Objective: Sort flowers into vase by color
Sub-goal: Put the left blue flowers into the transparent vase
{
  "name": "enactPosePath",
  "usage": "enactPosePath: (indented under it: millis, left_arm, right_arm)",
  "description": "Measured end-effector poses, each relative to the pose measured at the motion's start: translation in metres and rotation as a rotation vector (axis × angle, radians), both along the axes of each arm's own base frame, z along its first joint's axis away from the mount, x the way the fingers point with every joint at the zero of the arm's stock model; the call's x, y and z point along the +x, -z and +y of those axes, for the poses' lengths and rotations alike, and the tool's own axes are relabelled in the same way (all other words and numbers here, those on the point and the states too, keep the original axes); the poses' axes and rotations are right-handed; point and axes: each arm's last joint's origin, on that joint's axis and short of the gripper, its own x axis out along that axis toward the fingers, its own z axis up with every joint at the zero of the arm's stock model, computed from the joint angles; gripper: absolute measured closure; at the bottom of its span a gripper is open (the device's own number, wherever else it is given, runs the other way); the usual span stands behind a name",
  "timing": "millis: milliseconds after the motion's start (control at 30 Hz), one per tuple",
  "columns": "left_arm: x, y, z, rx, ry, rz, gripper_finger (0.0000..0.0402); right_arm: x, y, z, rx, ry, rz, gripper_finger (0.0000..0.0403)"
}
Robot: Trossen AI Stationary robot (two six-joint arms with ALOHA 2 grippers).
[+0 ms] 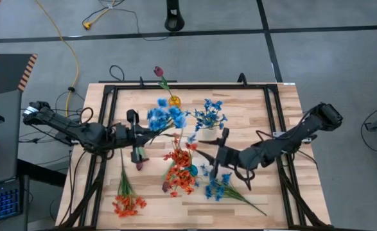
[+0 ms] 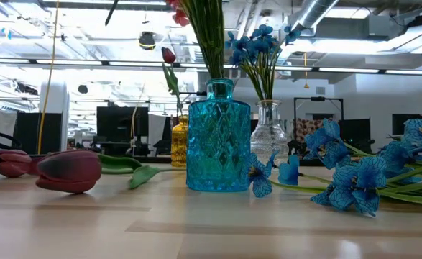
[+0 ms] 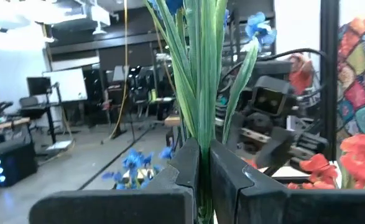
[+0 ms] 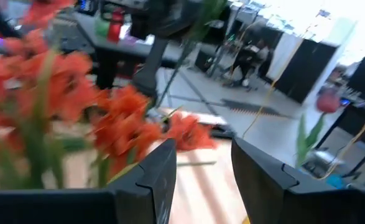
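- Table: pale wood top with a black frame on it; both arms reach in over it from the sides.
- Left gripper: left of centre, clenched on the green stems of a blue spray. The left wrist view shows the stems pinched tight between the two fingers, running straight up and away from them.
- Right gripper: right of centre, fingers parted and holding nothing, just beside the orange bunch.
- Blue vase: faceted glass, mid-table, holding the orange bunch. The low view shows only green stems rising from its neck; the high view shows the blossoms partly covering it.
- Clear vase: behind the blue one, holding a small blue spray.
- Amber vase: at the far edge, holding one maroon bud on a leaning stem.
- Loose blue spray: flat on the table near the front, beside the right gripper.
- Loose orange spray: flat at the front-left corner, apart from both grippers.
- Loose maroon buds: lying on the wood, plain in the low view, barely seen from above.
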Motion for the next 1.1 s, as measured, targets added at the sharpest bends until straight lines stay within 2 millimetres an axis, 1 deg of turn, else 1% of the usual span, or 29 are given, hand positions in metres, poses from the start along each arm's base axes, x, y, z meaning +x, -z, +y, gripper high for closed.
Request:
enactPosePath:
  millis: [100,233,500,733,967,1100]
  left_arm:
    - [0.000,-0.001,0.002,0.002,-0.003,-0.006,0.0393]
    - [0.007,0.002,0.007,0.001,-0.041,-0.005,0.0392]
    - [0.031,0.008,0.017,0.028,0.003,-0.065,0.0392]
    - [0.053,0.020,0.025,0.052,0.021,-0.072,0.0392]
    - [0.079,0.018,0.027,0.063,0.010,-0.044,0.0392]
    - [0.095,0.016,0.024,0.104,0.002,-0.023,0.0392]
  right_arm:
    - [0.004,-0.005,-0.008,-0.013,-0.008,-0.039,0.0223]
    - [0.007,-0.014,-0.020,0.011,-0.111,-0.088,0.0223]
    - [0.007,-0.028,-0.045,0.091,-0.210,-0.160,0.0223]
    - [0.011,-0.029,-0.062,0.109,-0.215,-0.177,0.0223]
    - [0.014,-0.029,-0.072,0.146,-0.217,-0.186,0.0223]
    - [0.014,-0.029,-0.073,0.145,-0.215,-0.185,0.0223]
